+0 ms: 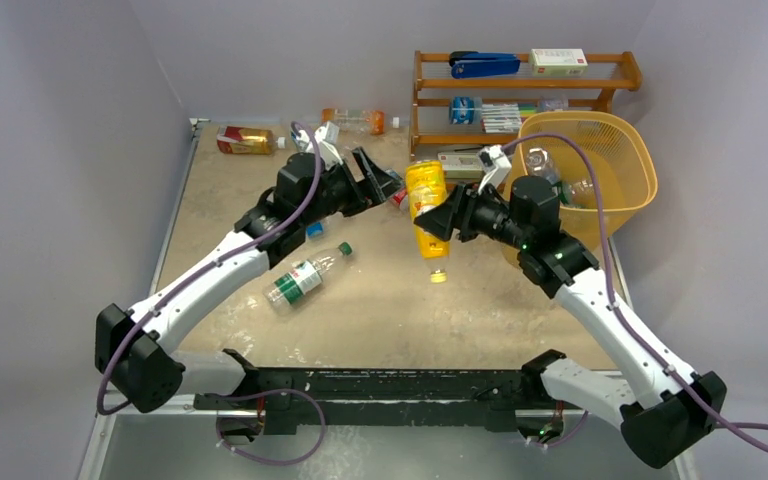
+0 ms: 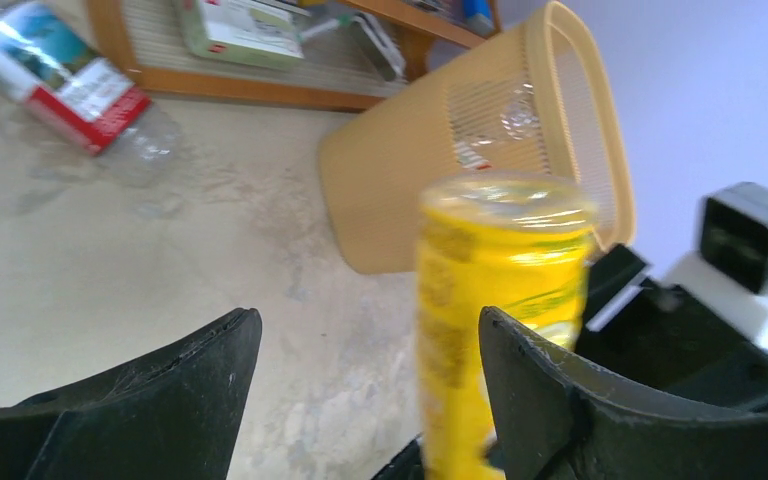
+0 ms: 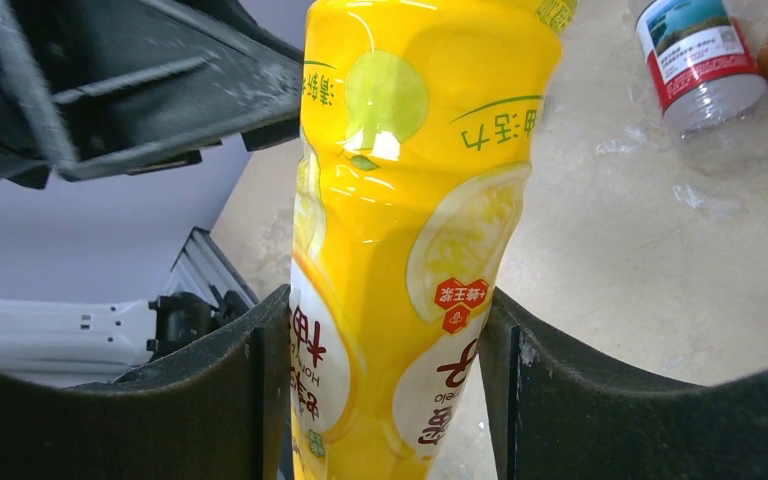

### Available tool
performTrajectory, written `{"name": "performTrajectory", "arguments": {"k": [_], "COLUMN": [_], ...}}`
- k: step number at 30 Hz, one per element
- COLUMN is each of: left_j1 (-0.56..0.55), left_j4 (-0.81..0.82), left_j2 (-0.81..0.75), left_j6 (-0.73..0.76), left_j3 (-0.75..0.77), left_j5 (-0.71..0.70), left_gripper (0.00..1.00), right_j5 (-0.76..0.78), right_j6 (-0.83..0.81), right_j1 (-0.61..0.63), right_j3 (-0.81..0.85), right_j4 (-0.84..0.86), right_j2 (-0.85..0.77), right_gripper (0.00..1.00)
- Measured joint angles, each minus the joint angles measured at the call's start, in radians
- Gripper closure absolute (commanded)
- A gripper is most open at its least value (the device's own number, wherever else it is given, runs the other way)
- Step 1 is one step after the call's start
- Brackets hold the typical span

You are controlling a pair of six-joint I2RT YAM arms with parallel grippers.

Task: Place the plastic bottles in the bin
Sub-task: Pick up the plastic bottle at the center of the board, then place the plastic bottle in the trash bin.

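My right gripper (image 1: 452, 221) (image 3: 385, 335) is shut on a yellow bottle (image 1: 427, 205) (image 3: 410, 200) and holds it cap down above the table's middle. My left gripper (image 1: 388, 186) (image 2: 368, 335) is open just left of that bottle, which shows blurred by its right finger (image 2: 495, 290). The yellow-orange latticed bin (image 1: 600, 170) (image 2: 440, 180) stands at the right with clear bottles (image 1: 542, 162) inside. A clear green-labelled bottle (image 1: 305, 277) lies at the left. A red-labelled bottle (image 2: 70, 85) (image 3: 705, 60) lies beyond the left gripper. An amber bottle (image 1: 245, 140) and an orange one (image 1: 355, 120) lie at the back.
A brown wooden shelf rack (image 1: 520, 95) stands behind the bin, with a blue stapler (image 1: 485, 65), a white box (image 1: 558, 61) and pens on it. A small blue cap (image 1: 313, 230) lies under the left arm. Grey walls close in the table on the left and back.
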Motion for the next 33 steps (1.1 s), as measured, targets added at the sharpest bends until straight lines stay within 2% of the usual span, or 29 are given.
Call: {"name": "performTrajectory", "arguments": {"k": [6, 13, 22, 27, 33], "left_j1": [0.029, 0.033, 0.033, 0.033, 0.033], "left_j4": [-0.206, -0.392, -0.523, -0.554, -0.578], "left_j2": [-0.061, -0.121, -0.201, -0.238, -0.247], "left_j6": [0.120, 0.225, 0.259, 0.269, 0.277], "left_j3": [0.027, 0.045, 0.037, 0.036, 0.036], "left_j5": [-0.103, -0.217, -0.291, -0.309, -0.323], "left_gripper": [0.21, 0.21, 0.21, 0.21, 0.21], "right_j5": [0.058, 0.168, 0.183, 0.218, 0.197], "right_j6": [-0.044, -0.142, -0.248, -0.290, -0.314], "right_j1": [-0.001, -0.034, -0.298, -0.423, -0.632], "right_j3": [0.172, 0.460, 0.694, 0.741, 0.775], "right_j4": [-0.141, -0.298, -0.437, -0.492, -0.524], "right_j2": [0.001, 0.058, 0.199, 0.263, 0.326], "right_gripper": [0.54, 0.53, 0.52, 0.52, 0.50]}}
